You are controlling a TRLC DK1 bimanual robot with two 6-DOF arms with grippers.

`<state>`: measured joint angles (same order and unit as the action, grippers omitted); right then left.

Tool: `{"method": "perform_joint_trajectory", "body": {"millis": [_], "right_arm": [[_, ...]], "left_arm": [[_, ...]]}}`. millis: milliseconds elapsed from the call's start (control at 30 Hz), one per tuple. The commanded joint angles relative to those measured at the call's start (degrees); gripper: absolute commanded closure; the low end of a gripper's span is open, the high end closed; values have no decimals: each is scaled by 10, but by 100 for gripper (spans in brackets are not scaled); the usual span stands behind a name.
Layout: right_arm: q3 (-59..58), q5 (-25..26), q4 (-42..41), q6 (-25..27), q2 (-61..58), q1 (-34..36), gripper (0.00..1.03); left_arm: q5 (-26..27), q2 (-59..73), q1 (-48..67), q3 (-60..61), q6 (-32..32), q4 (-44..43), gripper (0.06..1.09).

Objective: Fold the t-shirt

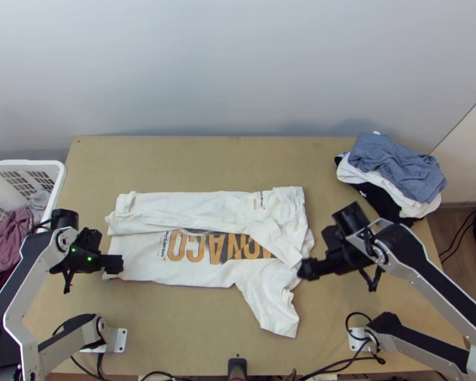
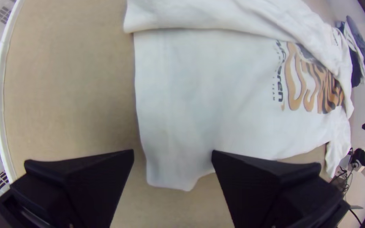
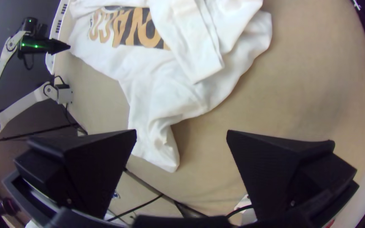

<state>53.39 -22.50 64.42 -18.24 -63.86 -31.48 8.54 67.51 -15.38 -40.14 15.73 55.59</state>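
Wall: pale grey (image 1: 238, 70), beyond the table's far edge.
Table: light wood (image 1: 206, 162), under the shirt; wood floor (image 1: 457, 273) shows past its right side.
Shirt: white (image 1: 143, 257), lying lengthwise across the middle of the table, between the left gripper (image 1: 114, 263) and the right gripper (image 1: 308, 268). Its far side is folded over toward the near side, partly covering the orange and dark lettering (image 1: 222, 247). The far sleeve (image 1: 279, 241) crosses the lettering's right end; the near sleeve (image 1: 273, 308) sticks out toward the table's near edge, wrinkled.
Basket: white (image 1: 61, 174), at the table's left side, with mauve clothes (image 1: 6, 244) in it.
Pile: blue-grey cloth (image 1: 396, 166) over white and black ones, at the table's far right corner.
Left gripper: fingers wide apart, nothing in hold; at the shirt's near left corner, which lies in view between the fingers.
Right gripper: fingers wide apart, nothing in hold; by the near sleeve, where it joins the body.
Cables: black (image 1: 346, 363), along the table's near edge.
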Motion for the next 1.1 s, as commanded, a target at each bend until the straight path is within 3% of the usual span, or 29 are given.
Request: {"method": "perform_joint_trajectory", "body": {"millis": [0,100,233,367,467,600,933,1000,1067], "right_arm": [[-50,-33,26,0,2,-56,4],[-65,-46,23,0,-7,-78,4],[-75,-55,21,2,-35,-111,4],[-81,-73,2,0,-60,-150,4],[-83,-75,0,1,-74,-167,6],[-84,-75,0,2,-96,-188,16],[-95,-81,-91,3,-158,-220,16],[-99,-76,-119,3,-168,-218,29],[-102,-72,-148,4,-169,-218,53]], "left_arm": [[-8,25,1,23,3,-20,31],[-6,25,3,36,1,-38,37],[5,22,3,45,-9,-66,67],[9,22,6,51,-13,-88,78],[9,15,13,52,-11,-99,105],[9,-2,14,50,-14,-94,104],[10,-25,16,29,-21,-74,104],[10,-25,16,18,-22,-71,104],[10,-27,16,3,-24,-60,104]]}}
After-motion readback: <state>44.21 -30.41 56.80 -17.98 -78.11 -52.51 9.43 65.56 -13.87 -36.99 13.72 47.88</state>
